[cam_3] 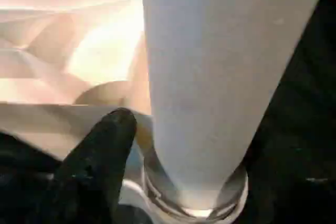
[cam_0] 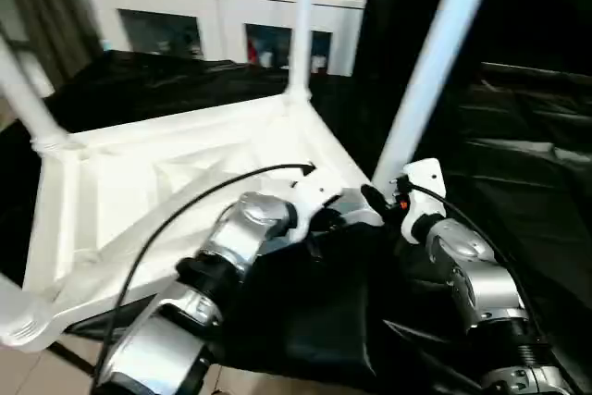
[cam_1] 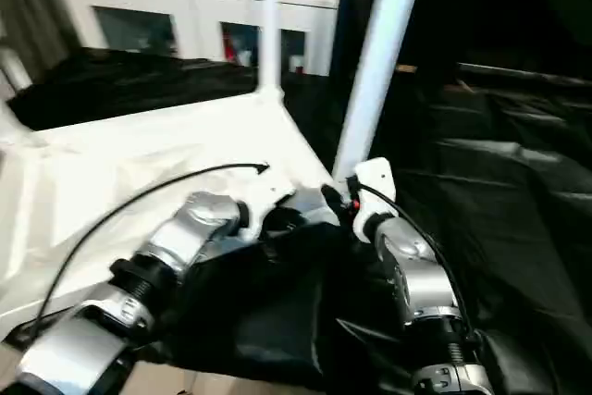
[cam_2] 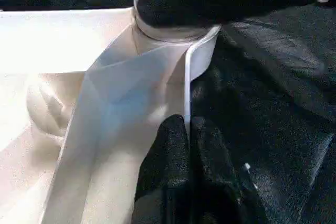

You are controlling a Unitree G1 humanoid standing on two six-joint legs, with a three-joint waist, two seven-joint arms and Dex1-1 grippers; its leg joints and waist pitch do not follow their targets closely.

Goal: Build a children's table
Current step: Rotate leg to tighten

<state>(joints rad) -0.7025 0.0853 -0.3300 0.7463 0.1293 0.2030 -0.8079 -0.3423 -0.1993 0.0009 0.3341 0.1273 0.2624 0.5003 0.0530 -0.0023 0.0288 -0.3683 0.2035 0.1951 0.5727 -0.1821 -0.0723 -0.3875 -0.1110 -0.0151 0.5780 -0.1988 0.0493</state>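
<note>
The children's table lies upside down on black cloth, its ribbed white top (cam_0: 139, 182) facing up. One leg (cam_0: 435, 62) rises tilted from the near right corner socket (cam_3: 194, 203). Another leg (cam_0: 303, 25) stands at the far corner, and a third (cam_0: 23, 90) at the left. My left gripper (cam_2: 186, 124) is shut on the top's thin rim just short of that near right corner. My right gripper (cam_0: 377, 197) stands open around the base of the near right leg. One black finger (cam_3: 105, 150) sits close beside the leg with a narrow gap; the other finger is hidden behind it.
A white cabinet with glass doors (cam_0: 222, 6) stands behind the table. Crumpled black cloth (cam_0: 518, 164) covers the floor to the right and under my forearms. A black cable (cam_0: 185, 210) arcs over my left arm. Bare floor (cam_0: 37, 372) shows at the near left.
</note>
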